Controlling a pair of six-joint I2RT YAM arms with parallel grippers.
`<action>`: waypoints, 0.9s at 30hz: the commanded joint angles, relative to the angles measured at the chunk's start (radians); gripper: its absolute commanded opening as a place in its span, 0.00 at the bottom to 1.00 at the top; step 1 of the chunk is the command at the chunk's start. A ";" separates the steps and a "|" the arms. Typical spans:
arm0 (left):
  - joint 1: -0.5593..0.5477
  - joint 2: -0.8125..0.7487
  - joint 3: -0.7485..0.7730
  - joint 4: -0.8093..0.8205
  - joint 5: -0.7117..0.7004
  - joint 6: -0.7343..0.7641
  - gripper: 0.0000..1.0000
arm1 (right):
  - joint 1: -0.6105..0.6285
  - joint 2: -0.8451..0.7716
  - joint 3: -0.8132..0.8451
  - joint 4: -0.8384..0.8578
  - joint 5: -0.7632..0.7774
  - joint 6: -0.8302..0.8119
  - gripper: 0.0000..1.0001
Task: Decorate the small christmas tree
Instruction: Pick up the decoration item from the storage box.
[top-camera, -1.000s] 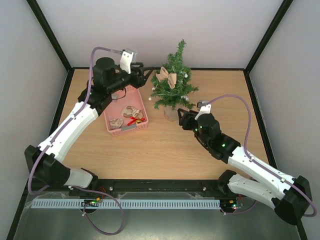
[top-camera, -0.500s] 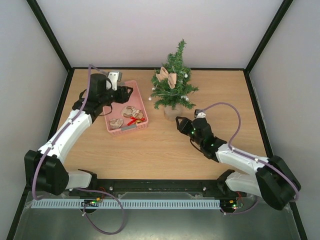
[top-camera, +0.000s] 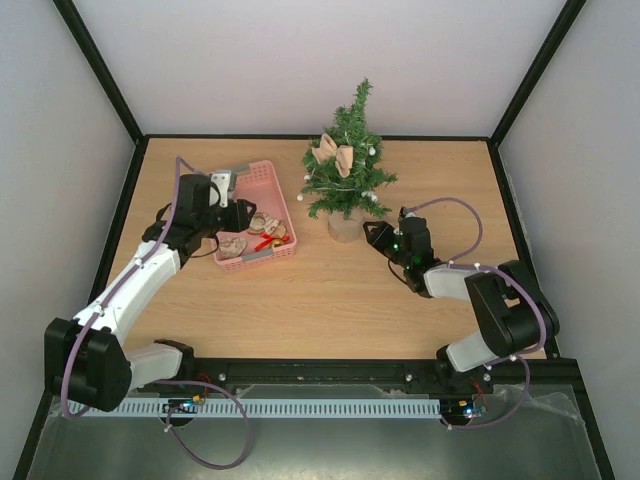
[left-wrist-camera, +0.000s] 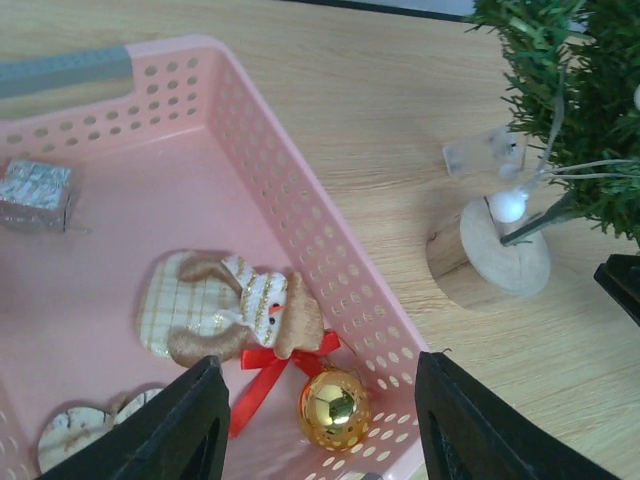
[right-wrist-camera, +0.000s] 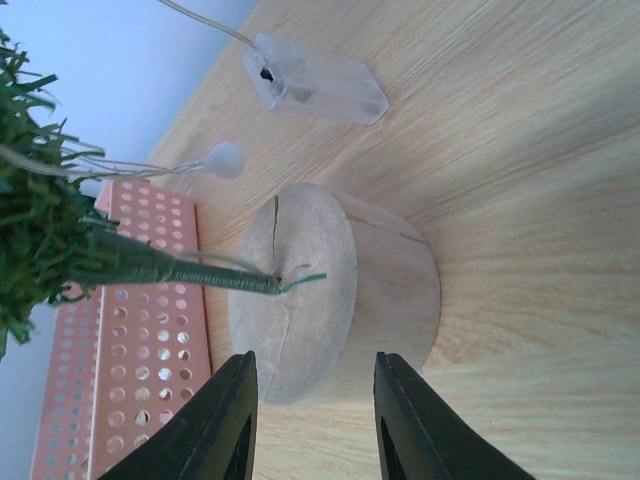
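Observation:
The small christmas tree (top-camera: 346, 170) stands at the back middle on a pale wooden base (top-camera: 342, 228), with a beige bow (top-camera: 333, 152) and white bead lights on it. The pink basket (top-camera: 256, 213) lies to its left. My left gripper (left-wrist-camera: 318, 420) is open and empty above the basket's left side, over a gold bauble (left-wrist-camera: 333, 407) with a red ribbon and a beige snowman ornament (left-wrist-camera: 228, 308). My right gripper (right-wrist-camera: 312, 410) is open and empty, low on the table just right of the tree base (right-wrist-camera: 335, 290), not touching it.
A silver gift-box ornament (left-wrist-camera: 35, 194) and a heart ornament (left-wrist-camera: 85, 443) also lie in the basket. A clear battery box (right-wrist-camera: 315, 88) with its wire lies behind the tree base. Grey walls close the table on three sides.
My left gripper has pulled back from the tree and dropped over the basket. My right arm has folded down and its gripper now sits low beside the tree base.

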 joint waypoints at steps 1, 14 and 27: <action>0.009 0.021 -0.025 -0.017 -0.030 0.001 0.51 | -0.012 0.062 0.051 0.079 -0.052 -0.017 0.32; 0.020 0.328 0.146 -0.086 -0.272 0.103 0.52 | -0.012 -0.033 -0.017 0.028 -0.051 -0.054 0.36; 0.038 0.646 0.396 0.001 -0.486 0.198 0.59 | -0.012 -0.220 -0.037 -0.097 -0.007 -0.135 0.37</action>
